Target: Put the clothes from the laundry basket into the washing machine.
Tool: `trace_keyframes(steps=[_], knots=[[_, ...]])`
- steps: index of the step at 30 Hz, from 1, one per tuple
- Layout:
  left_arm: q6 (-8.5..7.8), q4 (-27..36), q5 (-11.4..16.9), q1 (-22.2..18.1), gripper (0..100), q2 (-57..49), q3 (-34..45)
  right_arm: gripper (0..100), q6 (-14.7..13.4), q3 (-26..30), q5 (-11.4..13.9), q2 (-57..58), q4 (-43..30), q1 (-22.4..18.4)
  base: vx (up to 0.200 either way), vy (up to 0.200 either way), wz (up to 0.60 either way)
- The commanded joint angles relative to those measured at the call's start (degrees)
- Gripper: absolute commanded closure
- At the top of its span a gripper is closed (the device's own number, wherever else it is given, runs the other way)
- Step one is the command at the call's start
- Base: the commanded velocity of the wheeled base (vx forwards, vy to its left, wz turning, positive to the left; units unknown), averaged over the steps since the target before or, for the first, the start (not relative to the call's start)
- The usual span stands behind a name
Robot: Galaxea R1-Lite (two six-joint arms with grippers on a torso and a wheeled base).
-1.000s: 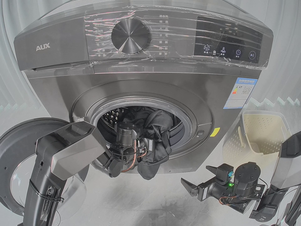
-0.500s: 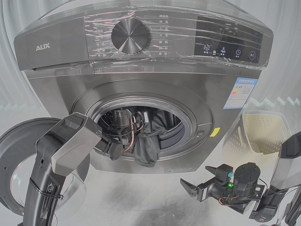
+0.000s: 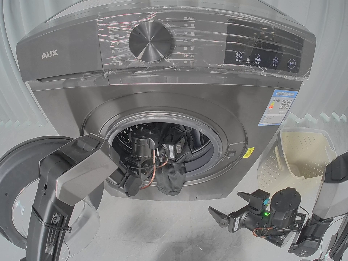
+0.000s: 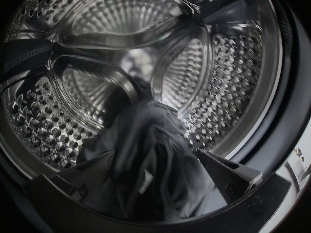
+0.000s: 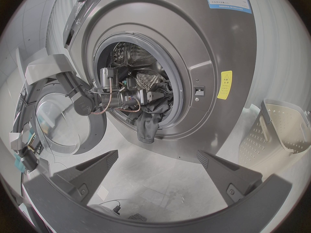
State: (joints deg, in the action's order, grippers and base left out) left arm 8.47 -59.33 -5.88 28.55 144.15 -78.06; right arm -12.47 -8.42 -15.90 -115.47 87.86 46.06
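Grey floor point(image 3: 163, 232), pale curtain point(image 3: 328, 73) behind. Washer point(image 3: 174, 91) stands front & centre w/ its door point(image 3: 21, 185) swung open to the left. Cream basket point(image 3: 304, 153) sits upright just right of the washer, bare perforated wall showing.

L claw point(image 4: 155, 151) is inside the washer's mouth, fingers spread wide, so released and not pinching, w/ the dark garment point(image 3: 172, 178) bunched btwn them. Part of the cloth is heaped low at the front of the drum point(image 4: 226, 81). One tail drapes out over the lip point(image 3: 203, 180) of the washer's mouth and hangs down the washer's front. R claw point(image 3: 224, 202) hovers low in front of the washer, below-right of its mouth, also spread wide, nothing in it.

Step in hand, prob.: getting the garment fully in. To do it well:
- Grab the part crossing the lip, not the bunch deeper in.
- Push back & down into the drum so the tail follows.
- Let go low, then back out w/ fingers spread so no fabric snags & drags out again.
- A tail left on the lip would likely foul the door.

Garment's long axis runs front-to-back through the washer's mouth, then bends down at the lip. Free end points at the floor, other end toward the washer's back.
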Motion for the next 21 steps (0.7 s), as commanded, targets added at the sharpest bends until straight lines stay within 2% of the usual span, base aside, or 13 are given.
trace_keyframes(steps=[1, 5, 7, 8, 15, 16, 21], knots=[[-0.83, 0.36, 3.50, 2.12, 0, -3.88, 8.97, 0, -0.01, -0.01, -0.01, -0.11, 0.03, 0.09, 0.000, 0.000, 0.00], [-2.23, 0.44, 4.12, 1.95, 0, -3.18, 11.08, 0, -0.01, -0.01, -0.01, -0.02, 0.03, 0.09, 0.000, 0.000, 0.00], [-2.23, 0.44, 4.12, 1.95, 0, -3.18, 11.08, 0, -0.01, -0.01, -0.01, -0.02, 0.03, 0.09, 0.000, 0.000, 0.00], [-3.11, 0.09, 4.03, 1.33, 0, -0.89, 10.12, 0, -0.01, 0.07, -0.01, -0.11, 0.03, 0.09, 0.000, 0.000, 0.00], [-3.81, 0.36, 3.68, 0.37, 0, 1.31, 8.36, 0, -0.01, -0.01, -0.01, -0.11, 0.03, 0.09, 0.000, 0.000, 0.00], [-3.81, 0.36, 3.50, 0.37, 100, 1.39, 8.18, 0, -0.01, -0.01, 0.08, -0.11, 0.03, 0.09, 0.000, 0.000, 0.00], [-3.73, 0.09, 3.24, -0.16, 100, 1.39, 7.30, 0, -0.01, -0.01, 0.08, -0.19, 0.03, 0.17, 0.000, 0.000, 0.00]])
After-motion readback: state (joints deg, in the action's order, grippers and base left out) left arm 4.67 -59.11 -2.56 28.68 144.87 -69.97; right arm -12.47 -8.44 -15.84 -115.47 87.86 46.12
